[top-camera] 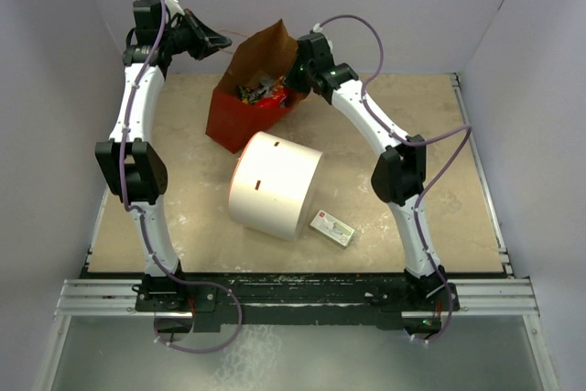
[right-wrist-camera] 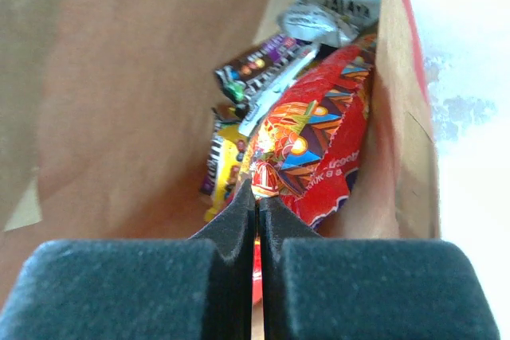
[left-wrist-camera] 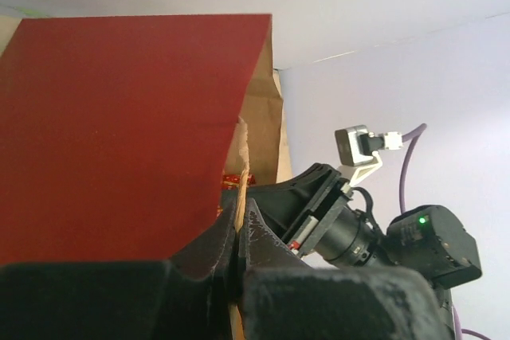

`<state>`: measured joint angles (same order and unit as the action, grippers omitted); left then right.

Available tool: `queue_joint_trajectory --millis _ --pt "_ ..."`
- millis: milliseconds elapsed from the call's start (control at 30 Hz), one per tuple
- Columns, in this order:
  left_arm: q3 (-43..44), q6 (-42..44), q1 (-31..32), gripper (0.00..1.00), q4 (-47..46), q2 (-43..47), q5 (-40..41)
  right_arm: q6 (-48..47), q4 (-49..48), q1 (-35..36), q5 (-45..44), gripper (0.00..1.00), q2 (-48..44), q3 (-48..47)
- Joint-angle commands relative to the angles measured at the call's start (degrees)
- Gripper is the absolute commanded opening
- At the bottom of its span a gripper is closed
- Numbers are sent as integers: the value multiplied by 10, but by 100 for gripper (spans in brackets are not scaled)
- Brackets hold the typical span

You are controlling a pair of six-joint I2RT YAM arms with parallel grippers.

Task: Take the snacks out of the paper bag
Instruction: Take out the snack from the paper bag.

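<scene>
Between the tips of the right gripper (right-wrist-camera: 256,197), pinched tight, sits the edge of the red cookie bag (right-wrist-camera: 319,141), down inside the paper bag (right-wrist-camera: 119,77). Left gripper (left-wrist-camera: 239,232) clamps the bag's rim. None of the snacks (right-wrist-camera: 267,65) is out yet, so the whole job is left to do.

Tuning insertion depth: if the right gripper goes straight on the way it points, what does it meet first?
The red cookie bag inside the paper bag: the shut right gripper has its tips at the packet's near edge, apparently pinching it.
</scene>
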<state>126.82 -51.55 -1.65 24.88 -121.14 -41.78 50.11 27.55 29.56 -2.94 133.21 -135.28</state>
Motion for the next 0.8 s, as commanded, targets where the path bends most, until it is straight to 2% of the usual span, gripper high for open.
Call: queue_joint_trajectory --millis 0,233,400,533,767 --pt "5 -10 -5 0 -21 38 -9 -38 -72 -4 5 0 -70 -64" --pt "-1 -37 -2 0 -42 33 -25 -50 -90 -4 19 0 -65 -76" --pt "15 -74 6 0 -77 24 -38 -44 -87 -4 29 0 -45 -117" --pt "51 -78 9 0 -76 12 -41 -36 -103 -4 29 0 -51 -132" --pt "46 -78 9 0 -97 18 -34 -26 -116 -5 34 0 -71 -156"
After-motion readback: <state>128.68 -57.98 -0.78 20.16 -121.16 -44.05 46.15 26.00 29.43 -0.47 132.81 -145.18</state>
